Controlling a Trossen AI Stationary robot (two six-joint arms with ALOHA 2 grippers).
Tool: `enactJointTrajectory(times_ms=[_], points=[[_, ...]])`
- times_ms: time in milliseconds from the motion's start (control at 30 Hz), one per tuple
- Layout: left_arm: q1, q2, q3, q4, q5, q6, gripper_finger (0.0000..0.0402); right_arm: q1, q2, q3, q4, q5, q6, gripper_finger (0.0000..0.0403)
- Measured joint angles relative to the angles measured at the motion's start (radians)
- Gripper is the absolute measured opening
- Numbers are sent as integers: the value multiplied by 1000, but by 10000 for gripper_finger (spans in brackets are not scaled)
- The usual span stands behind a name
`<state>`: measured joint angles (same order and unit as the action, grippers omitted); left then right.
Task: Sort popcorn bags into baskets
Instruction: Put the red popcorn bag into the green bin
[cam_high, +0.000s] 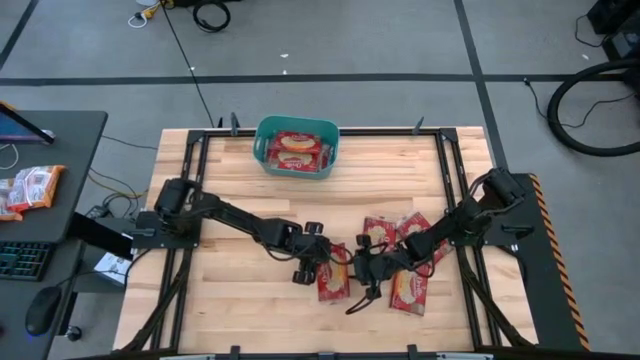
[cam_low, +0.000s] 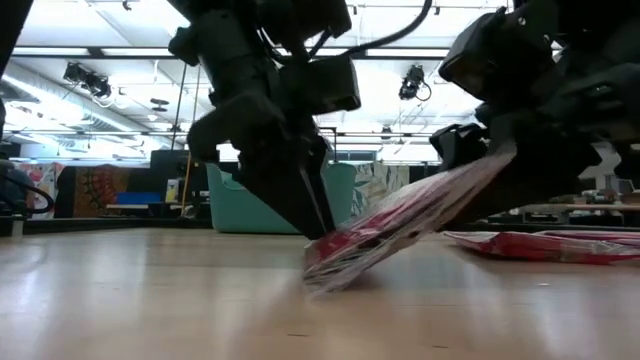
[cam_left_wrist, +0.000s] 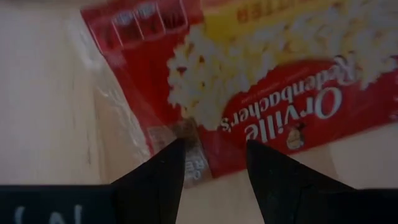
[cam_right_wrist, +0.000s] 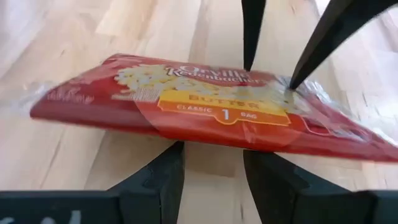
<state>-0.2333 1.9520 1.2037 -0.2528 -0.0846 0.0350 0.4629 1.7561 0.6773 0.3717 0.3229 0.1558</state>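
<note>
Both arms are meeting at the middle of the table (cam_high: 240, 300) over one popcorn bag (cam_high: 333, 281), apparently so that a flat packet, hard to pinch off bare wood, gets an edge raised. The left gripper (cam_high: 318, 262) is pointing down at the bag's lower end with its fingers (cam_left_wrist: 155, 180) apart, straddling the sealed edge but not clamped on it. The right gripper (cam_high: 368, 278) is reaching in from the other side, fingers also spread, the bag lying across the gap in front of them and not held. In the low view this bag (cam_low: 400, 225) is tilting, one end on the wood and the other propped up against the right gripper. Three more bags (cam_high: 398, 240) are lying flat just beside it. The basket (cam_high: 296, 146) is standing at the far edge, well apart, already holding bags.
</note>
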Motion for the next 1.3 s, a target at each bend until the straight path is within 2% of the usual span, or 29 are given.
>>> enactJointTrajectory(times_ms=[200,367,533,767,867,967,1033,1133,1300], points=[[6,-77,0,-38,10,2,173,0,0,0,11,-15,-38,169],[63,-132,2,-37,66,-28,178,0,0,0,67,-38,-93,169],[126,-130,2,-32,191,-58,196,-9,9,0,132,-39,-140,169],[156,-118,1,-52,329,-25,221,-15,4,5,99,-54,-151,169],[106,-117,0,-117,284,69,216,2,7,23,41,-31,-160,169],[40,-96,-4,-166,165,173,207,20,9,34,-19,-3,-190,169],[2,-79,-4,-134,97,206,202,35,9,34,-43,29,-239,169],[-32,-52,-1,-77,49,212,197,56,9,33,-43,78,-319,169],[-49,1,-2,-65,31,164,194,82,9,34,-43,113,-467,169]])
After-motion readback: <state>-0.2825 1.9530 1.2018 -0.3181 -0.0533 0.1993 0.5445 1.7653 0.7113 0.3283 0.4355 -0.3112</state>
